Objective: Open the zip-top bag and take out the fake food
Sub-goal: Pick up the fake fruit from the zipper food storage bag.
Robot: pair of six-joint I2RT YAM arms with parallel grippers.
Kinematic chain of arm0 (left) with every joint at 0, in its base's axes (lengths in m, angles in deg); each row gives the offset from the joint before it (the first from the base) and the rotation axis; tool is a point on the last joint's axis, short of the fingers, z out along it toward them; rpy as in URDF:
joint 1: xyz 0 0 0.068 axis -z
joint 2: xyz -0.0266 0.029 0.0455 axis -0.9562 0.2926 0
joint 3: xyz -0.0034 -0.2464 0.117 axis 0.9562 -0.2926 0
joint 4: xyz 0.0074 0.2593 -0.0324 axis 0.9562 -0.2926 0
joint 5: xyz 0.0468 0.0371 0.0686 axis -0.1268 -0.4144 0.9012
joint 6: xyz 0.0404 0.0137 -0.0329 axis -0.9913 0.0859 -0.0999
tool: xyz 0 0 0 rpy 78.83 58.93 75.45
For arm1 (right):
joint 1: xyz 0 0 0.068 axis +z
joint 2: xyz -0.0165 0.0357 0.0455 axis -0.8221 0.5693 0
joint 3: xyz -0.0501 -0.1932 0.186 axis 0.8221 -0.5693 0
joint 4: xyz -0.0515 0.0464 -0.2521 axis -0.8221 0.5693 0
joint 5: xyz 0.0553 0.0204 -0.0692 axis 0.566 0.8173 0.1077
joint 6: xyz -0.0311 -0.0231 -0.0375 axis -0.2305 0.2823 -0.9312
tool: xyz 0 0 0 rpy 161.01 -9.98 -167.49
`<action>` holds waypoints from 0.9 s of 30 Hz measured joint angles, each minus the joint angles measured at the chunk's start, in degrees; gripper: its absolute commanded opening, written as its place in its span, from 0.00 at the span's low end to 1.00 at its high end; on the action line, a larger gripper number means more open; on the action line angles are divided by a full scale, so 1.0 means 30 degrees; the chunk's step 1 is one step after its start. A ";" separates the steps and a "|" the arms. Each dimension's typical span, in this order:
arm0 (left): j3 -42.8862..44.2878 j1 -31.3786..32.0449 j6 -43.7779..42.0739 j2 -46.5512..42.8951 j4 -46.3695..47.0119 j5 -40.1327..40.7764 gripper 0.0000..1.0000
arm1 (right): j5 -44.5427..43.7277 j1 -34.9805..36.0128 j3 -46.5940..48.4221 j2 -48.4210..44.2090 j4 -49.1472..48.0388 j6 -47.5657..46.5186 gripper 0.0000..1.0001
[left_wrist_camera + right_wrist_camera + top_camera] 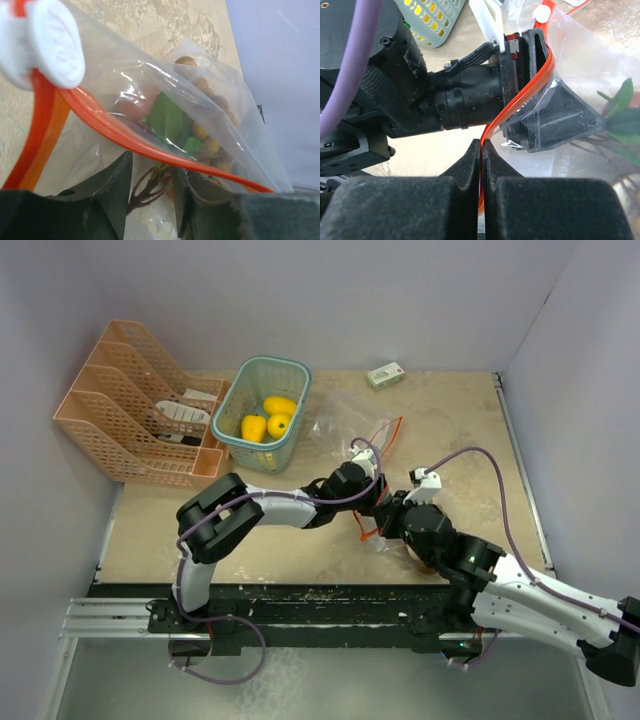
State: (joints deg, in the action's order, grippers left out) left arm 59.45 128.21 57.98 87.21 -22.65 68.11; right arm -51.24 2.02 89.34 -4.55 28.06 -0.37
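At centre frame, the right gripper (481, 146) was pinched shut on the zip-top bag's (125, 70) orange rim (543, 75); the left gripper's (152, 172) jaws stood apart, reaching in past that rim, fake food (207, 142) inside the bag.

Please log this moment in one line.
right gripper: shut on zip-top bag edge | left gripper: open, both fingers inside bag | fake food: some bagged | yellow fruits: in basket

We list: one beige, stone-patterned table (460, 430); at its far left, one peach slotted file organizer (120, 410); just beside it on the right, one teal perforated basket (272, 362); near the far wall, apart from both, one small white-green box (385, 374).
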 measured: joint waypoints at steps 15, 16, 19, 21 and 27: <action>0.0080 -0.0007 0.0372 0.0976 0.2433 -0.2142 0.00 | -0.0452 0.0015 -0.0146 -0.1982 0.2135 0.0415 0.00; -0.0168 0.0000 0.0357 0.0743 0.2433 -0.2149 0.00 | -0.0510 0.0015 -0.0146 -0.2098 0.2433 0.0503 0.00; -0.0823 0.0000 0.0299 -0.0211 0.2302 -0.2127 0.00 | -0.0816 0.0015 -0.0146 -0.2193 0.3257 0.0743 0.00; -0.1129 0.0000 0.0146 -0.1049 0.2135 -0.2062 0.00 | -0.0976 0.0015 -0.0146 -0.2193 0.3643 0.0816 0.00; -0.2084 -0.0022 -0.0313 -0.3067 0.1574 -0.1821 0.00 | -0.1683 0.0015 -0.0146 -0.2171 0.4568 0.1042 0.00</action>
State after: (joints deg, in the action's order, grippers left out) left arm 53.20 128.14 57.04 78.01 -17.93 62.65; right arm -56.29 2.07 88.90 -11.06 41.77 2.76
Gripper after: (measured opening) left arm 0.007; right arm 0.007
